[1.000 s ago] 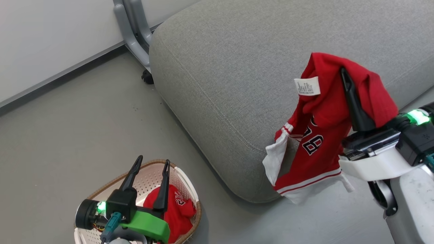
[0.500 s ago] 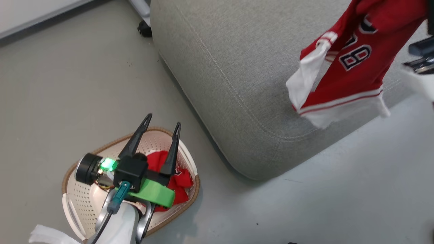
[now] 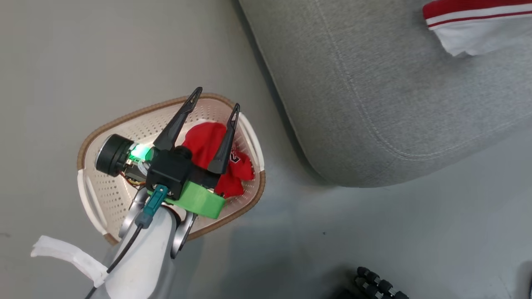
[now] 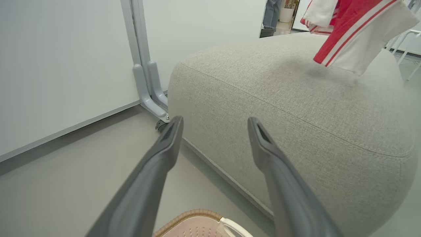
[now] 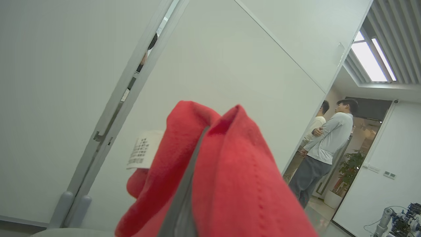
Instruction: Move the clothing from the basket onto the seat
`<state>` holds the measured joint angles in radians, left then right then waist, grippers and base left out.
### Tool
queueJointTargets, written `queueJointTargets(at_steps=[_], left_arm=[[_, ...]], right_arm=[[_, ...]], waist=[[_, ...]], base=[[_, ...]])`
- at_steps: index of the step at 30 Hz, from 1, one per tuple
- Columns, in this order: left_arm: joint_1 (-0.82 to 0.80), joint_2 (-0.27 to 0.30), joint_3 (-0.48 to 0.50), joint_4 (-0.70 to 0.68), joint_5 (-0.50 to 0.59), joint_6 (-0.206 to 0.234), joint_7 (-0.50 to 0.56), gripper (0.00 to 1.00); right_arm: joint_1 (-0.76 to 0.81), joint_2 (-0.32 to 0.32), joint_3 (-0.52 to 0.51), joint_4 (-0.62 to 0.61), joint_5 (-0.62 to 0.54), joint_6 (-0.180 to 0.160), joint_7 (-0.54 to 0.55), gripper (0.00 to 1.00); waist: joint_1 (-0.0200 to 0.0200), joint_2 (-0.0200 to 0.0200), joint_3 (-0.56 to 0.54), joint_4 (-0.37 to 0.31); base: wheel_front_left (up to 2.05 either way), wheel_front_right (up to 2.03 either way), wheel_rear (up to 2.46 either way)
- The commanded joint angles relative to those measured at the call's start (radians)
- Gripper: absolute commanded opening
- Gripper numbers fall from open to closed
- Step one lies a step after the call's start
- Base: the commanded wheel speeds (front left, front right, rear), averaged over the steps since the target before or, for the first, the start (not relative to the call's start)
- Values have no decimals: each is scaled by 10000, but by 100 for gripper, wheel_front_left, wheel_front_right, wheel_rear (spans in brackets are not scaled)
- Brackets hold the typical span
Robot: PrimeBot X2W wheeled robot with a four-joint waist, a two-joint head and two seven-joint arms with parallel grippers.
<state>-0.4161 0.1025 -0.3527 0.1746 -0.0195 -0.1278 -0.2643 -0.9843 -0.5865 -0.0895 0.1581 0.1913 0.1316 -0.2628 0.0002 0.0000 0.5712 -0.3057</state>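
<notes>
The cream basket (image 3: pixel 89 199) stands on the floor beside the grey seat (image 3: pixel 395 104), its rim (image 4: pixel 194 215) also showing in the left wrist view. Bunched red shorts (image 3: pixel 208 141) lie in its right half. My left gripper (image 3: pixel 218 97) hovers over the basket, open and holding nothing, its fingers (image 4: pixel 164 154) pointing toward the seat (image 4: pixel 296 108). The red shirt's white-striped hem (image 3: pixel 469 25) hangs over the seat's top (image 4: pixel 352 36). My right gripper (image 5: pixel 204 131) is shut on the shirt (image 5: pixel 236 184), whose fabric hides its fingertips.
A grey partition foot with a caster (image 4: pixel 149 95) stands against the wall left of the seat. A black ribbed part (image 3: pixel 380 286) lies at the head view's bottom edge. Two people (image 5: pixel 325 148) stand far off in a doorway.
The head camera has tilted down, so the basket sits higher in the picture. The shirt in my right gripper has gone from beside the seat's front corner to over its top. My left gripper stays open over the basket.
</notes>
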Motion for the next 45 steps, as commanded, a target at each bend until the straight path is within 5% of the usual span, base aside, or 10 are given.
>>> queueJointTargets(at_steps=[1, 10, 23, 24, 25, 34, 45], left_arm=[[-296, 4, 23, -28, -109, -33, -2, 100], [-550, 17, -140, -104, -15, -30, -1, 100], [-243, -35, -186, 213, 90, -24, -2, 100], [-210, -47, -184, 246, 78, -23, -2, 100], [-191, -49, -173, 276, 68, -23, -2, 100], [234, -160, 1, 446, -129, 9, -2, 100], [1238, -403, 291, 376, -284, 132, -2, 100]], right_arm=[[-279, -103, -1, 244, 0, -17, -32, 0], [-441, 278, 204, 2004, 222, -17, -31, 0], [651, 1159, 1834, 5014, 1331, -17, -31, 0], [556, 1138, 2107, 5296, 1525, -17, -32, 36], [517, 1121, 2320, 5505, 1717, -17, -32, 100], [775, 680, 3784, 5930, 2784, -17, -32, 100], [2010, 209, 3882, 5167, 2899, -17, -32, 100]], waist=[[-2, 0, 1058, 1076], [-2, 0, 1555, 1748], [-2, 0, 945, 1527], [-2, 0, 836, 1490], [-2, 0, 759, 1467], [-2, 0, -408, 1199], [-2, 0, -2679, 998]], base=[[0, 0, 0], [0, 0, 0], [0, 0, 0], [0, 0, 0], [0, 0, 0], [0, 0, 0], [0, 0, 0]])
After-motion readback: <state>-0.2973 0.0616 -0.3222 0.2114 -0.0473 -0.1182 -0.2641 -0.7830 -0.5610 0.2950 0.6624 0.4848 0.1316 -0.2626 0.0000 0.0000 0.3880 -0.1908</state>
